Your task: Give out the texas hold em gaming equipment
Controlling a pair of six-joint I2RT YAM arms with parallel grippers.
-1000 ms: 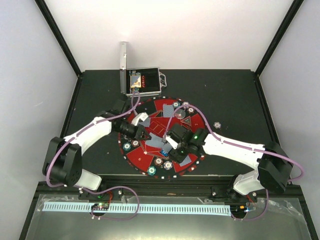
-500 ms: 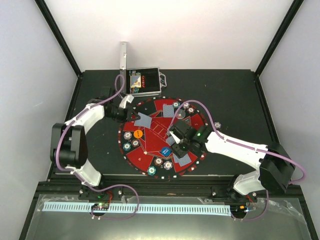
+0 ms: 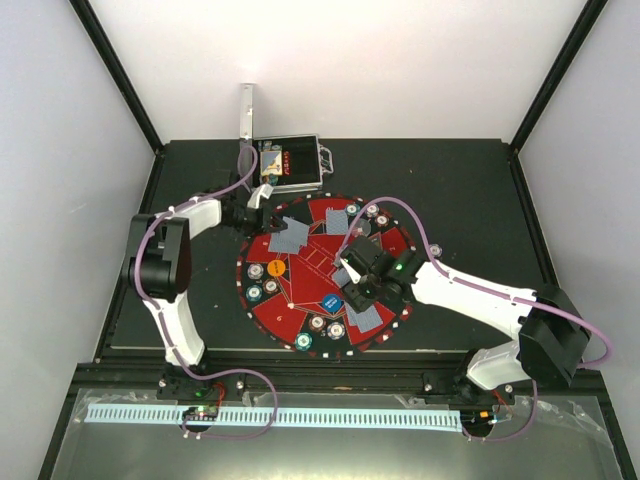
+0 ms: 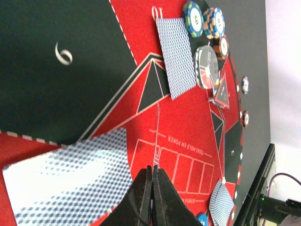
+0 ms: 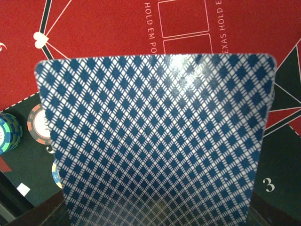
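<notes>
- Nearest to me, I see three poker chips lying flat along the near rim of the round red-and-black mat
- Just beyond them, a face-down card rests on the mat's right side, with a small blue disc to its left
- My right gripper hangs over the middle of the mat, right of centre, its fingers clamped on a deck of cards; the deck is off the mat, and its blue diamond-patterned back fills the wrist view
- On the mat's left side sits an orange disc, with left-rim chips just beside it
- Farther back, overlapping grey-blue cards lie face down on the far-left part of the mat
- My left gripper hovers by those cards, its fingers pressed together with nothing between them
- A far cluster of chips sits at the mat's far rim; two chips lie off the mat to the right
- Farthest away, a silver case stands open
</notes>
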